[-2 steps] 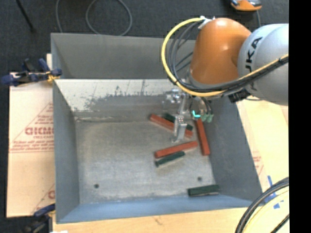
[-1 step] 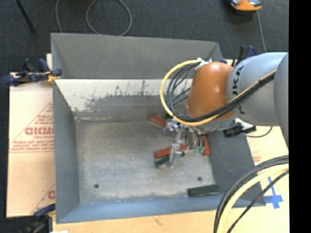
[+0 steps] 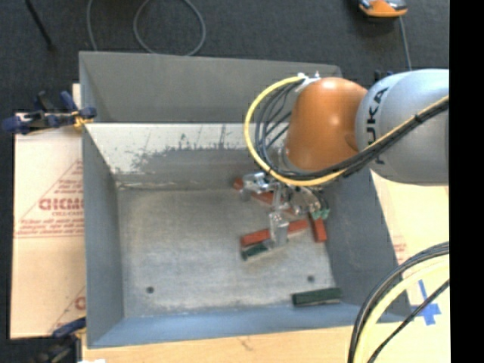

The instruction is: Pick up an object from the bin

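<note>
End effector (image 3: pixel 278 229) sits low in grey metal bin (image 3: pixel 102 225), right of centre, under the arm's rounded orange wrist cover (image 3: pixel 325 123) w/ looped yellow and black cables (image 3: pixel 261 138) round it. Open or closed: can't tell, its metal parts overlap the clutter there. Tip is just beside, poss. touching, a small red-brown flat block (image 3: pixel 255 240) on the bin floor, approx. mid-depth. A short dark green flat block (image 3: pixel 255 252) lies against that block's near side, both tilted the same way. On the tip's other side, towards the right wall, is a second red-brown flat piece (image 3: pixel 318 230) w/ a small green bit (image 3: pixel 324 213) just behind it. More red-brown scraps (image 3: pixel 252 184) lie nearer the back wall, partly under the wrist. A long dark green bar (image 3: pixel 316 298) lies well apart, by the floor's front-right corner.
</note>
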`<move>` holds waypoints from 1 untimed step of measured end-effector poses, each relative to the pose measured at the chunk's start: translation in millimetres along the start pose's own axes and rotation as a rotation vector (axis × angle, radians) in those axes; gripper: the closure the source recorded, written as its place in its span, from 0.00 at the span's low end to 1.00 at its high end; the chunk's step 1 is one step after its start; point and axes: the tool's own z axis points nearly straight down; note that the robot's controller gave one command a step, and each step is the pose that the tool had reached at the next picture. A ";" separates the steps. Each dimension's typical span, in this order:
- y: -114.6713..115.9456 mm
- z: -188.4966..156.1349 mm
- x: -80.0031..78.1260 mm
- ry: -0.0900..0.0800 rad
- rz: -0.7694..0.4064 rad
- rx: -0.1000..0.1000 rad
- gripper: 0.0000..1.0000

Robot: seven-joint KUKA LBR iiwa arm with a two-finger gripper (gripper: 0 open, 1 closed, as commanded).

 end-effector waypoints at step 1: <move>-60.0 66.2 43.7 0.009 -0.122 0.000 0.00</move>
